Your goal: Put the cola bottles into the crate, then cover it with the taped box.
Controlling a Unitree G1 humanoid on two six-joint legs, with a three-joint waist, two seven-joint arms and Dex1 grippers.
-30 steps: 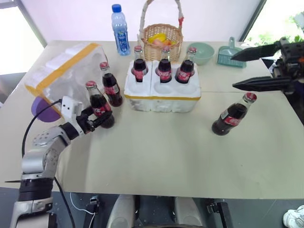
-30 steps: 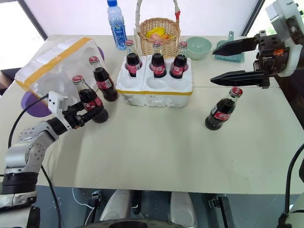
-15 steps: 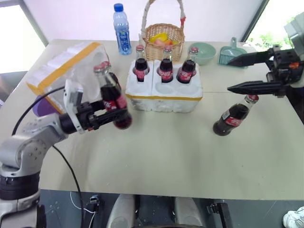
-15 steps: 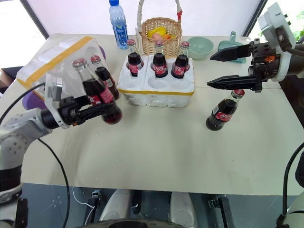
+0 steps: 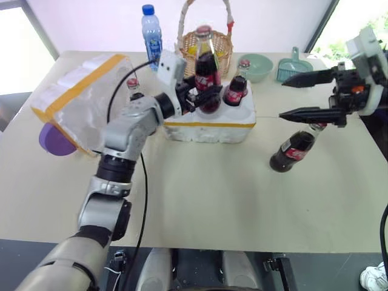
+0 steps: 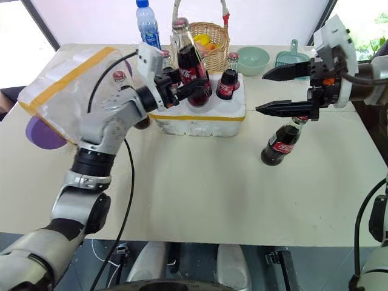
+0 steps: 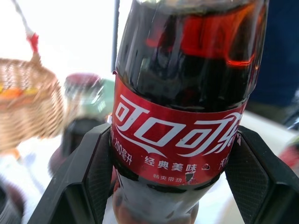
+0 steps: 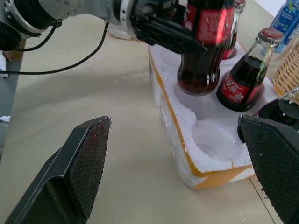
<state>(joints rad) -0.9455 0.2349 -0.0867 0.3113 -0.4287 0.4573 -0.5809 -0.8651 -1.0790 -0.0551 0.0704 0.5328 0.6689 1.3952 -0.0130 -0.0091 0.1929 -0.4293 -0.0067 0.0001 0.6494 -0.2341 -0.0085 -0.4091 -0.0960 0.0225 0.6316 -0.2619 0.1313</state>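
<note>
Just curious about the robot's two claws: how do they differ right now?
The left gripper is shut on a cola bottle, carried above the crate; the right gripper holds nothing. The left's fingers hug the bottle's label; the right's stand wide apart above another cola bottle on the table. Both have two black fingers.

Left hand (image 5: 195, 96) carried cola bottle (image 5: 206, 66) over crate (image 5: 209, 124).

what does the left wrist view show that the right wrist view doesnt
Left wrist view alone: the held cola bottle's label up close, with white lettering, pinched between the left fingers.

Right wrist view alone: the crate with its yellow tape band and empty front holes, the held bottle's base just above one hole, bare table, and the right fingers standing wide open.

Both: the held cola bottle, a seated bottle in the crate, and the wicker basket.
</note>
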